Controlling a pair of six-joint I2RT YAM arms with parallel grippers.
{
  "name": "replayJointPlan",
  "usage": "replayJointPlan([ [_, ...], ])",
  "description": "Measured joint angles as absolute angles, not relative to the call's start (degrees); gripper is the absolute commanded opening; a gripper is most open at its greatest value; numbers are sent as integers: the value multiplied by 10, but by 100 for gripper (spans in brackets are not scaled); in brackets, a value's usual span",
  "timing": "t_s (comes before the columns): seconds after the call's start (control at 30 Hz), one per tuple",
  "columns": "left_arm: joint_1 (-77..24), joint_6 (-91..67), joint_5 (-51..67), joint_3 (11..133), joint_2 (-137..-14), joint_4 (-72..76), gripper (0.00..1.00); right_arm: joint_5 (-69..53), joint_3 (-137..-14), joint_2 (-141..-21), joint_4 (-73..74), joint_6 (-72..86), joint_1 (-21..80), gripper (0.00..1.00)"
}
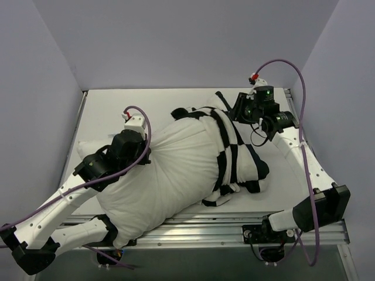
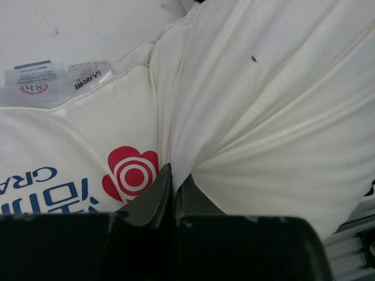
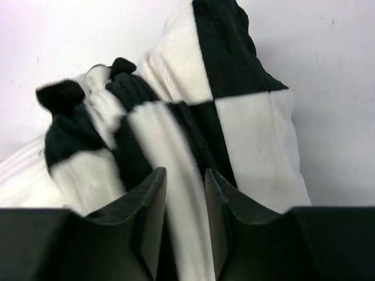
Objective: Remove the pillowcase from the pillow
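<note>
The white pillow [image 1: 176, 167] lies across the middle of the table, mostly bare. The black and white checkered pillowcase [image 1: 234, 155] is bunched round its right end. My left gripper [image 1: 139, 153] is shut on a fold of the pillow's white cloth [image 2: 246, 117] at its left part; in the left wrist view its jaws [image 2: 174, 177] pinch the fold beside a red flower print [image 2: 132, 172] and the sewn label [image 2: 55, 76]. My right gripper [image 1: 236, 109] is at the pillowcase's far end. In the right wrist view its jaws are parted over the checkered fabric [image 3: 234, 117].
The white table top [image 1: 117, 108] ends at grey walls at the back and sides. An aluminium rail [image 1: 205, 227] runs along the near edge, and the pillow's near corner overhangs it. Purple cables [image 1: 302, 105] loop off both arms.
</note>
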State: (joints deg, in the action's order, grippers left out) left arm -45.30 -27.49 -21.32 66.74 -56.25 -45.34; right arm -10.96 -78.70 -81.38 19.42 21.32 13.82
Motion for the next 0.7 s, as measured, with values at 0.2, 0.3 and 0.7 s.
replayJointPlan([
  [0.2,-413,-262,-264,663,-616,-434,2,-91,-722,-720,150,215,167,49],
  [0.3,-375,-254,-269,665,-658,-417,18,-90,-676,-677,144,216,172,53],
  [0.7,-447,-101,-248,736,-676,-344,94,-90,-529,-592,147,217,186,56],
])
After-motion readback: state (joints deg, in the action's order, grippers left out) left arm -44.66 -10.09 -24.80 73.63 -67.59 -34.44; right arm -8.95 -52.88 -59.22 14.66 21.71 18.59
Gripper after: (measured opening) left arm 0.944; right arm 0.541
